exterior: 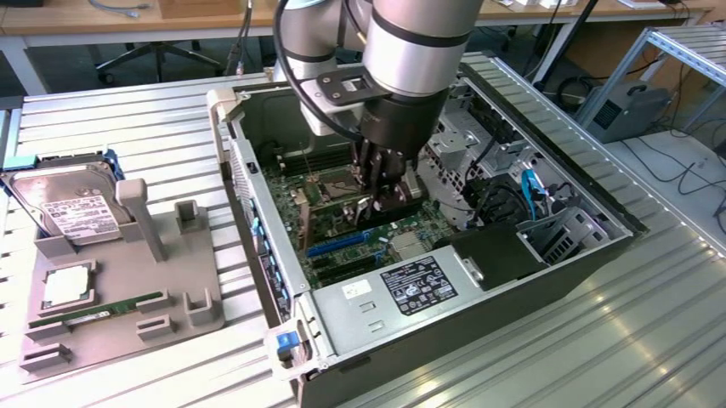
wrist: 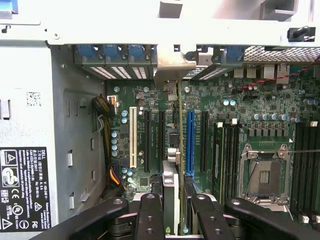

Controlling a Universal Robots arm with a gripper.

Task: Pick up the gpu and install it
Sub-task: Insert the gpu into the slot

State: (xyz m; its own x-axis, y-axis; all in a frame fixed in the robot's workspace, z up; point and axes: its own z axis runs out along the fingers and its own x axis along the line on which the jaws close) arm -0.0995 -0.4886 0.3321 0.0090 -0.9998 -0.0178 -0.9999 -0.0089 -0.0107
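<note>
Closest to the wrist camera, the dark fingers (wrist: 172,220) are closed on the gpu (wrist: 171,195) — the card stands on edge between them, seen edge-on, its beige metal bracket (wrist: 172,67) reaching to the rear wall of the case. Below the card lies the green motherboard (wrist: 240,120), where the gpu sits over the expansion slots, between a black slot and the blue slot (wrist: 190,142); whether it is seated in a slot cannot be told. A white slot (wrist: 133,137) lies further to one side, and the empty CPU socket (wrist: 263,176) to the other, with RAM slots beside it.

From the exterior view, the arm (exterior: 403,51) reaches down into the open computer case (exterior: 590,246), which lies on its side on the ribbed metal desk (exterior: 136,127); the fingers (exterior: 380,200) are down near the board by the blue slots. A labelled power supply (exterior: 409,285) fills the near end of the case. Well apart, on the exterior view's left, a grey holder (exterior: 136,280) carries a hard drive (exterior: 68,208), a CPU chip (exterior: 66,287) and a green RAM stick (exterior: 97,313).
</note>
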